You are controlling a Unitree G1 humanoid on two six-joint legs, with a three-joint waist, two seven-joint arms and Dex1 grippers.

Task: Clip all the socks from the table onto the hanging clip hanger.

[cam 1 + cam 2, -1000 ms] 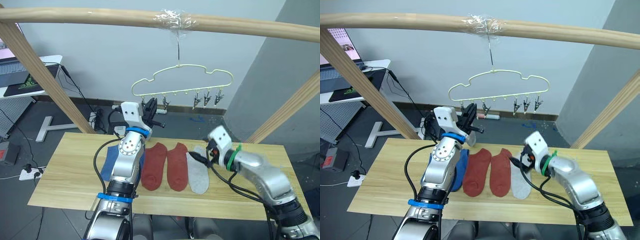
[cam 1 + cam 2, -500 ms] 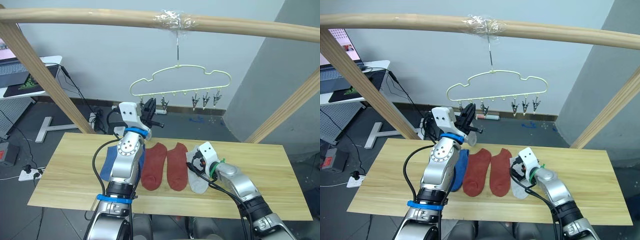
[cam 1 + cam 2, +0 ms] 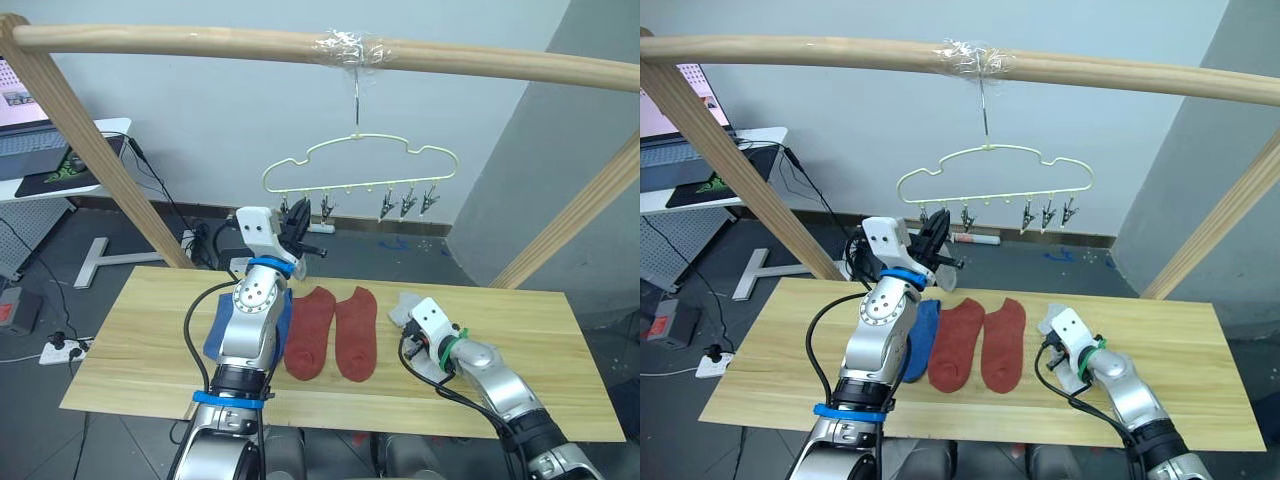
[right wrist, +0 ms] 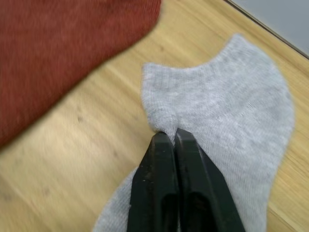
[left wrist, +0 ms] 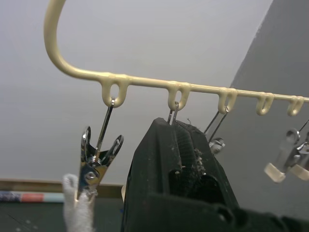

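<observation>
The pale yellow-green clip hanger (image 3: 355,160) hangs by its hook from the wooden bar. My left gripper (image 3: 299,213) is raised to its left end and shut on the second clip's wire (image 5: 172,114). On the table (image 3: 150,310) lie two rust-red socks (image 3: 310,330) (image 3: 356,332) side by side. A blue sock (image 3: 923,340) is partly hidden behind my left arm. My right gripper (image 4: 167,137) is shut on a pinch of the light grey sock (image 4: 231,106), which lies bunched to the right of the red socks (image 3: 402,306).
A thick round wooden bar (image 3: 200,42) spans the top, held by slanted wooden posts (image 3: 90,150) on both sides. A white desk with a laptop (image 3: 30,150) stands at the far left. Three free clips (image 3: 405,203) hang at the hanger's right end.
My right gripper has shut on the grey sock and drawn it to the right, away from the red socks, so it is now bunched. The left arm holds still.
</observation>
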